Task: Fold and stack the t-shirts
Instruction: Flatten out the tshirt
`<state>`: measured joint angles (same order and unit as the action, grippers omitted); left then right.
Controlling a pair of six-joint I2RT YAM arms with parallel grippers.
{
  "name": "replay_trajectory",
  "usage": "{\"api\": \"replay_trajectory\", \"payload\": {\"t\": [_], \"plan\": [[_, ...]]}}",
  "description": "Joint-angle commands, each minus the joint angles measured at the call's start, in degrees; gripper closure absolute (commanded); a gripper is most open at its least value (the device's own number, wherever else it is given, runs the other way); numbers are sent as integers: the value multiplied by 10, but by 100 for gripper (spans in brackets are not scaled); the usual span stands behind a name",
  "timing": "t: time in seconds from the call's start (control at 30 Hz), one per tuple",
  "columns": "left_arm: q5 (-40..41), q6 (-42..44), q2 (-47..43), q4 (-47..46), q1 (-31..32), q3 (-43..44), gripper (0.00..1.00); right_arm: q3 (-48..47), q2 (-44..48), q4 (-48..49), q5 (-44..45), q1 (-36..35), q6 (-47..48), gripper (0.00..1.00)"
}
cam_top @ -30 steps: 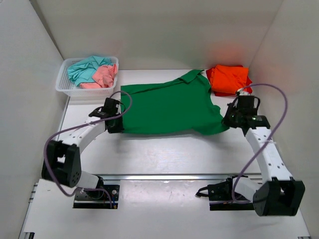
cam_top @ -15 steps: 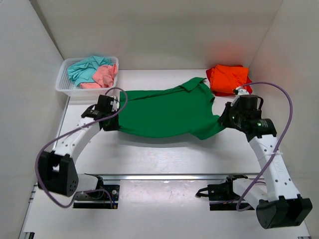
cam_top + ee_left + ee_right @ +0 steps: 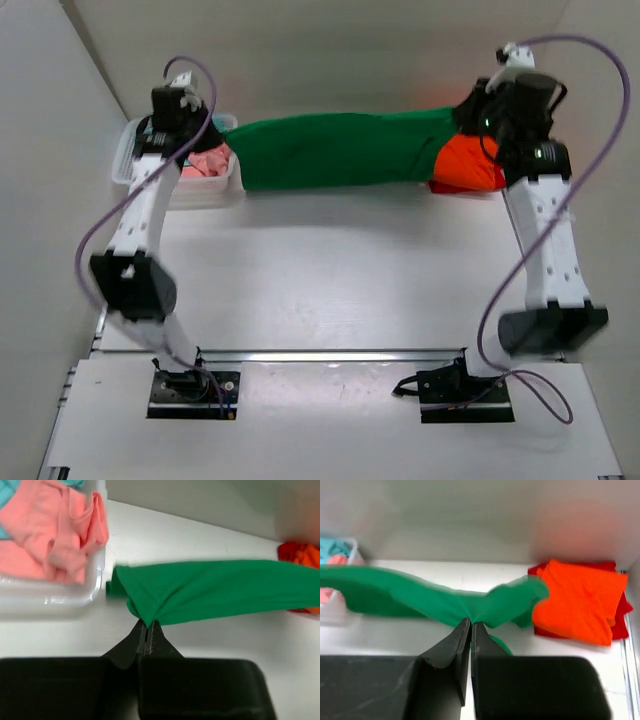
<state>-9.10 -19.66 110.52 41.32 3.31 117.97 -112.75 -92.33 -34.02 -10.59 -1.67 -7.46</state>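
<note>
soft, light and limp, the green t-shirt [image 3: 335, 150] hangs stretched above the far desk [image 3: 330, 270] between the left hand [image 3: 146, 630] and right hand [image 3: 470, 622], each pinching a bunched edge, probably best gripped at corners.

1 green shirt [image 3: 340, 150], 1 orange [image 3: 468, 165], 1 pink [image 3: 50, 530], perhaps 1 teal [image 3: 332, 547], 1 basket [image 3: 50, 600]
</note>
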Motion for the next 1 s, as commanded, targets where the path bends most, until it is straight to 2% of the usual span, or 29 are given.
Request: {"api": "replay_trajectory", "payload": {"t": [0.0,0.03,0.13,0.27,0.43,0.63,0.87,0.97], "plan": [[6,-8,-236,-104,22,-266,100,201,149,56,-11,12,0,100],[7,-11,-251,-126,24,-339,100,263,181,81,-23,13,-8,100],[-6,-9,-297,-135,29,-456,100,362,222,64,-22,26,0,100],[7,1,-340,-121,51,-568,100,479,299,49,-8,5,-1,100],[27,4,-389,-103,57,-658,100,554,395,11,-12,-19,-12,100],[44,17,-404,-68,51,-693,100,613,444,-29,-50,-26,-23,100],[51,24,-420,-71,41,-724,100,657,471,-68,-51,-49,-25,100],[53,26,-420,-68,46,-728,100,683,477,-67,-66,-36,-18,100]]}}
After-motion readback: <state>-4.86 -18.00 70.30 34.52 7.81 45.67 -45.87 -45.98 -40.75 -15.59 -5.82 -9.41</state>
